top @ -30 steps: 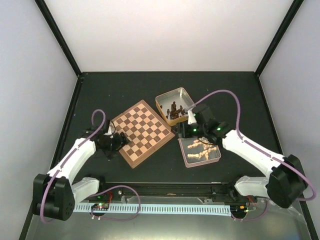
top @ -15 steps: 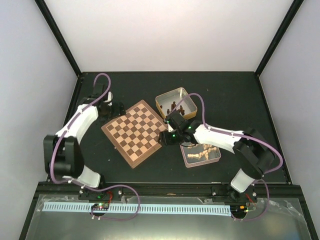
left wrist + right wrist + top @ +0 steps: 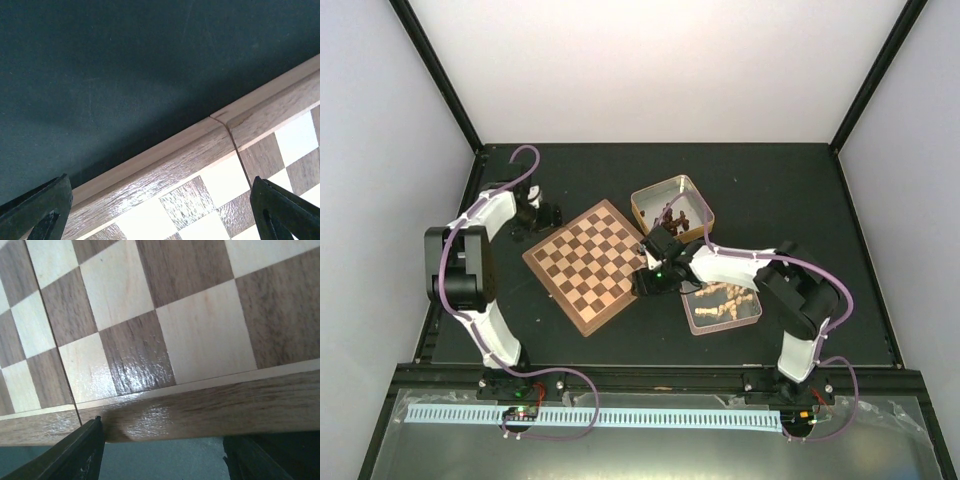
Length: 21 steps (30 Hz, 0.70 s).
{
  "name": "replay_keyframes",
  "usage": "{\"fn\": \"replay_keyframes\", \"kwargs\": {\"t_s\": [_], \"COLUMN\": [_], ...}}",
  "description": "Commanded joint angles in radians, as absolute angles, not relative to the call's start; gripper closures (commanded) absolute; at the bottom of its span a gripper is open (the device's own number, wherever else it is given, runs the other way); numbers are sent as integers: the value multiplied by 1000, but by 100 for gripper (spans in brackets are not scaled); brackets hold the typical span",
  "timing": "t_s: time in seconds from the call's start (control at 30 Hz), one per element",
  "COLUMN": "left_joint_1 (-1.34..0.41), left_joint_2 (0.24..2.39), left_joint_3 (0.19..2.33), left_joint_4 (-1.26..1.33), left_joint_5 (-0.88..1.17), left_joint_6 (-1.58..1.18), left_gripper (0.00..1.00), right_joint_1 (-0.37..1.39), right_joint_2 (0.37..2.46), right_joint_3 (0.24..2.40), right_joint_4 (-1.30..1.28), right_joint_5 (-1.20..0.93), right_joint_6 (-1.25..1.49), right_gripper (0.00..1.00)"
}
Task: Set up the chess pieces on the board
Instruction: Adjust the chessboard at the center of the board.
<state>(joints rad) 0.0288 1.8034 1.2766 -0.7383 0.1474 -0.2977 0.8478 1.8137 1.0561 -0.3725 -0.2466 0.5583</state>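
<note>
wood board [image 3: 597, 264] | l tool [image 3: 160, 202] apart, at its left edge | r tool [image 3: 167, 450] apart, at right edge

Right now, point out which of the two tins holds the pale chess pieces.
The nearer tin, right of the board, holds the pale chess pieces; the farther tin behind it holds dark brown pieces.

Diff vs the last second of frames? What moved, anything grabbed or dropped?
Left gripper swung from the near-left edge of the board to its far-left edge. Right gripper came away from the tin of dark pieces to the board's right corner. Both are open; nothing taken or released. The board, that tin and the chess pieces in the second tin look unmoved.
</note>
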Motion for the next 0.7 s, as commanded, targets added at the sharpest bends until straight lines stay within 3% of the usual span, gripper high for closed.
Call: {"fn": "replay_keyframes", "kwargs": {"t_s": [0.0,0.4,0.67], "left_joint_1": [45,112,149], "left_joint_2": [1838,1895,1881], "left_joint_3": [1294,1266,1177], "left_joint_4": [-739,-730,-714], "left_joint_5": [238,341,369], "left_joint_6": [-265,-265,-329], "left_gripper": [1,3,11], "right_joint_1": [852,832,806], "right_joint_2": [1843,1924,1965], "right_joint_3": [1099,1189,1279], "right_joint_4": [-364,-332,-287], "right_joint_5": [-268,-185,-111], "right_joint_6": [527,557,603], "right_gripper": [34,39,58]}}
